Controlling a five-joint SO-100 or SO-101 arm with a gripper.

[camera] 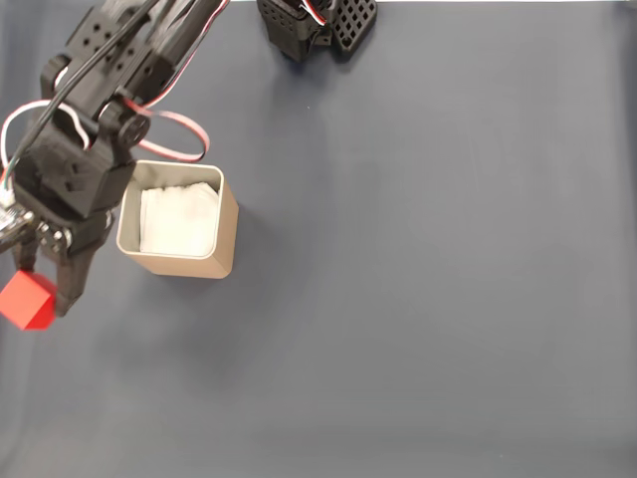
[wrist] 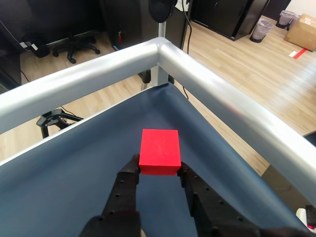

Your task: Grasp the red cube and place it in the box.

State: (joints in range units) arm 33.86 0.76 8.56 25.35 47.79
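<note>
The red cube [camera: 28, 300] hangs at the far left of the fixed view, held between the black fingers of my gripper [camera: 40, 291]. In the wrist view the red cube [wrist: 159, 151] sits clamped between the two fingertips of the gripper [wrist: 158, 170], above the dark blue table near its corner. The box [camera: 179, 221], tan with white padding inside, stands just right of the gripper in the fixed view, and the arm's body overlaps its left rim. The cube is lower left of the box, outside it.
A dark blue mat [camera: 418, 279] covers the table. A black arm base or mount [camera: 314, 25] sits at the top edge. In the wrist view a silver rail [wrist: 217, 94] frames the table corner, with wooden floor and an office chair base beyond.
</note>
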